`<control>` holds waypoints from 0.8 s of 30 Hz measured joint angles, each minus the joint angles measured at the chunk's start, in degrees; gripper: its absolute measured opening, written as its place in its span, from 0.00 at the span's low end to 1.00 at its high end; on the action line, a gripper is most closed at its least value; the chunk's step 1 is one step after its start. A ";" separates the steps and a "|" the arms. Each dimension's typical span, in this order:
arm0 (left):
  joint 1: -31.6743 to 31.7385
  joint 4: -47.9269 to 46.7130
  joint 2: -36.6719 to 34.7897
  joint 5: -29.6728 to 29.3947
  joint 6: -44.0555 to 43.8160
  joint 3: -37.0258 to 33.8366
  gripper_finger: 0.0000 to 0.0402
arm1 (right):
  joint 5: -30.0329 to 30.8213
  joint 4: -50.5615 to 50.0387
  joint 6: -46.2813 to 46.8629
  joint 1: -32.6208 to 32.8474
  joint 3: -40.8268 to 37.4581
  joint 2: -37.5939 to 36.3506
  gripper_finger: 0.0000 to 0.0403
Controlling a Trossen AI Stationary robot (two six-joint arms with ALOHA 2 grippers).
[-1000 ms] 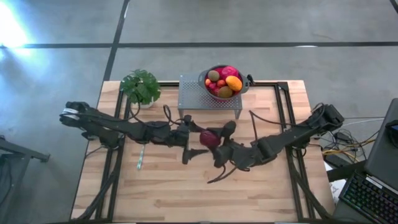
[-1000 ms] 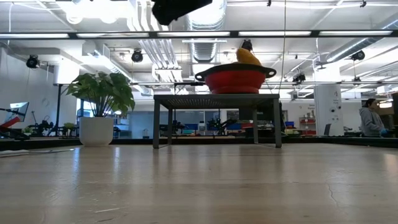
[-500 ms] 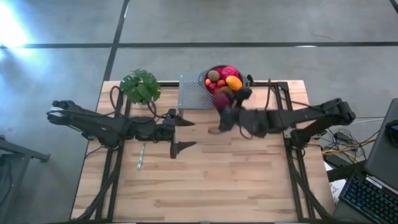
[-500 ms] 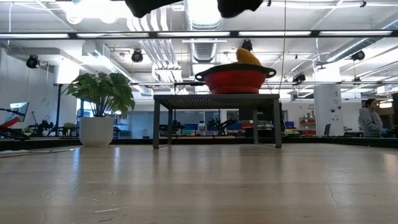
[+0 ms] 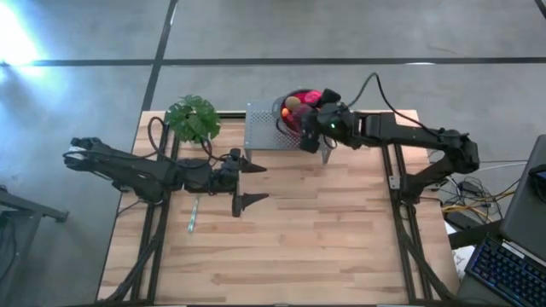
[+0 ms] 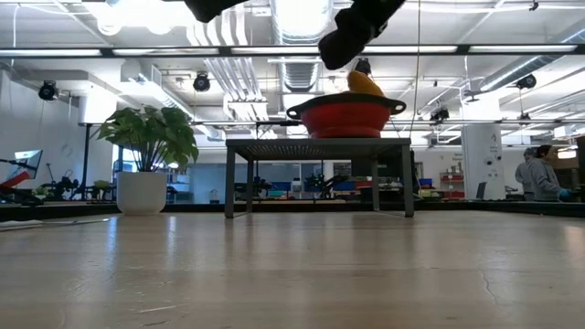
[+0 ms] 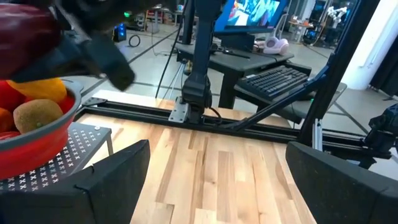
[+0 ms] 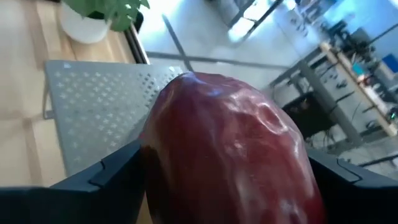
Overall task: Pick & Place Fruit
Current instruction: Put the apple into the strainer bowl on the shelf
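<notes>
Carried farther since the earlier frame: dark-red fruit (image 8: 227, 149), now over the red colander (image 5: 294, 119) at the far side of the counter (image 5: 281, 247).
Right gripper (image 5: 314, 124) fingers grasping the dark-red fruit above the grey perforated stand (image 5: 264, 132), over the fruits (image 7: 34, 115) already in the colander; left gripper (image 5: 247, 182) fingers spread wide and released, hovering left of centre near the potted plant (image 5: 193, 118).
</notes>
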 joint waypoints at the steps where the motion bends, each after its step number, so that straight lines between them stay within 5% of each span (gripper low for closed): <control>1: 0.02 0.07 0.00 0.00 0.00 0.08 0.95 | -0.59 -1.15 0.30 -0.53 1.30 0.77 0.76; 12: -0.04 -0.69 0.02 1.20 -2.36 -0.25 0.95 | -3.00 -12.88 1.14 -3.34 15.06 10.86 0.76; 24: -0.11 -1.97 0.02 4.20 -3.26 -0.29 0.95 | -2.93 -16.96 1.30 -5.39 17.28 15.76 0.75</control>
